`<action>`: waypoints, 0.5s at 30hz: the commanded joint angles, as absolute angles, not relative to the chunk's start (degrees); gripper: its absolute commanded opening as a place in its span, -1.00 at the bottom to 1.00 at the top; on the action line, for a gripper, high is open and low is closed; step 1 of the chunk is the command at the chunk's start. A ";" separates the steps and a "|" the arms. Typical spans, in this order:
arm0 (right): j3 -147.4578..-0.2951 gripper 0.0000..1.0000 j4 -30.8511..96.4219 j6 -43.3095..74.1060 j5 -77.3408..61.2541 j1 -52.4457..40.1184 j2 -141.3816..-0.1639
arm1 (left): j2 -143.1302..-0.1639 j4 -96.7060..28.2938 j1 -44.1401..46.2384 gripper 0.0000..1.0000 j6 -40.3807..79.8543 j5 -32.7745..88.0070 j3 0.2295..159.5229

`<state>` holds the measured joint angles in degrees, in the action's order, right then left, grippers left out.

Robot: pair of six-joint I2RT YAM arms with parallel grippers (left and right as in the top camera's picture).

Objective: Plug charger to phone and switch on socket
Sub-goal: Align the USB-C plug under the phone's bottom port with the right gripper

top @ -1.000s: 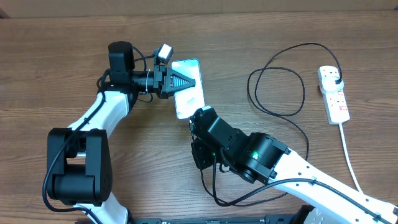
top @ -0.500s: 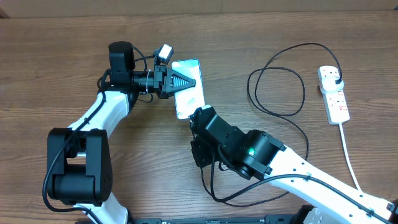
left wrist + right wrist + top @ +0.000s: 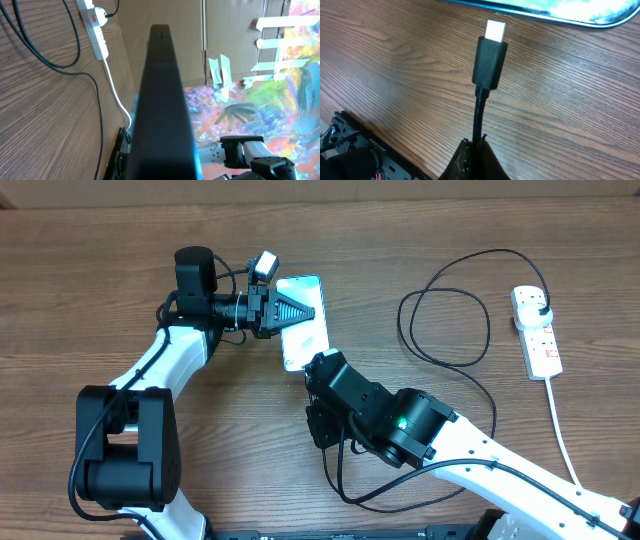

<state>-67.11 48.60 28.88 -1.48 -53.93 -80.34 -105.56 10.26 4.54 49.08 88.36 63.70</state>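
Observation:
The phone [image 3: 303,320], light-blue screen up, is held above the wooden table. My left gripper [image 3: 296,310] is shut on its front and back; in the left wrist view the phone's black edge [image 3: 162,100] fills the middle. My right gripper [image 3: 314,370] sits just below the phone's near end and is shut on the charger cable [image 3: 479,120], whose connector tip [image 3: 495,31] points at the phone's edge [image 3: 555,12], a short gap away. The cable [image 3: 445,330] loops right to a black plug [image 3: 541,307] in the white socket strip [image 3: 536,332].
The strip's white cord [image 3: 562,430] runs down the right side. My right arm [image 3: 470,455] crosses the lower middle, with cable slack [image 3: 345,480] under it. My left arm [image 3: 150,380] stands at the left. A painted backdrop [image 3: 250,100] shows in the left wrist view.
My right arm has shifted slightly to the left toward the phone's lower end. The left gripper and the phone have not moved.

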 commanded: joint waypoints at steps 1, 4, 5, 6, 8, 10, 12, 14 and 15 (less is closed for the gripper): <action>-67.57 -0.92 48.18 28.36 -1.10 -53.49 -80.53 | -105.65 10.33 4.93 -0.92 47.75 90.67 64.71; -67.57 -0.92 48.05 28.36 -1.10 -53.49 -80.53 | -105.65 10.33 4.93 -0.92 47.75 90.67 64.71; -67.57 -0.92 48.03 28.36 -1.10 -53.49 -80.53 | -105.65 10.33 4.93 -0.92 47.72 90.67 64.71; -67.57 -0.92 48.03 28.36 -1.08 -53.49 -80.53 | -105.65 10.33 4.93 -0.92 47.70 90.67 64.71; -67.57 -0.92 48.07 28.38 -0.89 -53.28 -80.55 | -105.65 10.33 4.93 -0.92 46.59 90.67 64.71; -67.57 -0.92 48.07 28.40 -0.91 -52.71 -80.55 | -105.65 10.33 4.93 -0.92 46.22 90.67 64.71; -67.57 -0.92 48.07 28.40 -0.95 -52.10 -80.55 | -105.65 10.33 4.93 -0.92 45.95 90.67 64.71; -67.57 -0.92 48.05 28.40 -1.30 -51.53 -80.55 | -105.65 10.33 4.93 -0.92 45.32 90.67 64.71; -67.57 -0.92 48.05 28.40 -1.56 -51.31 -80.55 | -105.65 10.33 4.91 -0.92 45.32 90.67 64.71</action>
<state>-67.11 48.73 28.88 -1.91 -52.56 -80.34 -105.56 10.28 4.54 47.59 88.31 63.70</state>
